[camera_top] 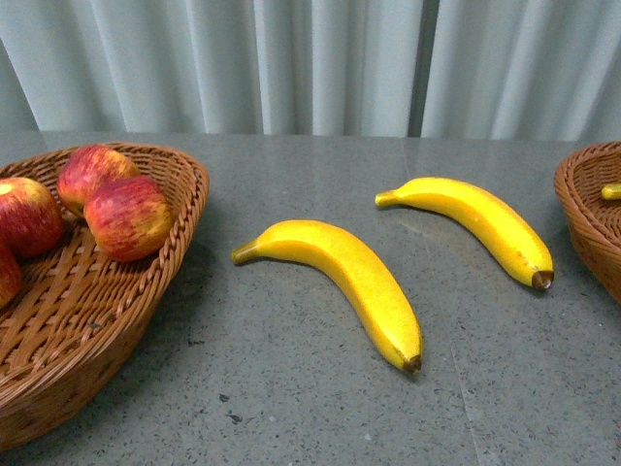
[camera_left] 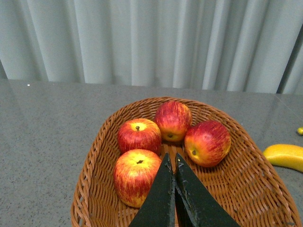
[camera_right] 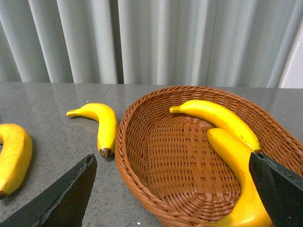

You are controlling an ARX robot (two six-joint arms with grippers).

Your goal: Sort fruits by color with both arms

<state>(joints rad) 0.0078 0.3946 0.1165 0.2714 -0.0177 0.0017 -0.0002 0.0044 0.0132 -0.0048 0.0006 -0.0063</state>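
Note:
Two yellow bananas lie on the grey table in the front view, one in the middle (camera_top: 347,280) and one further right (camera_top: 478,219). Red apples (camera_top: 126,216) sit in a wicker basket (camera_top: 107,320) at the left. In the left wrist view my left gripper (camera_left: 171,158) is shut and empty above that basket (camera_left: 246,179), just over several apples (camera_left: 136,175). In the right wrist view my right gripper (camera_right: 173,163) is open wide over a second wicker basket (camera_right: 142,165) holding two bananas (camera_right: 236,161). The two table bananas show beside it (camera_right: 105,125) (camera_right: 14,153).
The right basket's rim (camera_top: 592,218) shows at the front view's right edge with a banana tip (camera_top: 611,191) inside. A pleated grey curtain (camera_top: 310,63) hangs behind the table. Neither arm shows in the front view.

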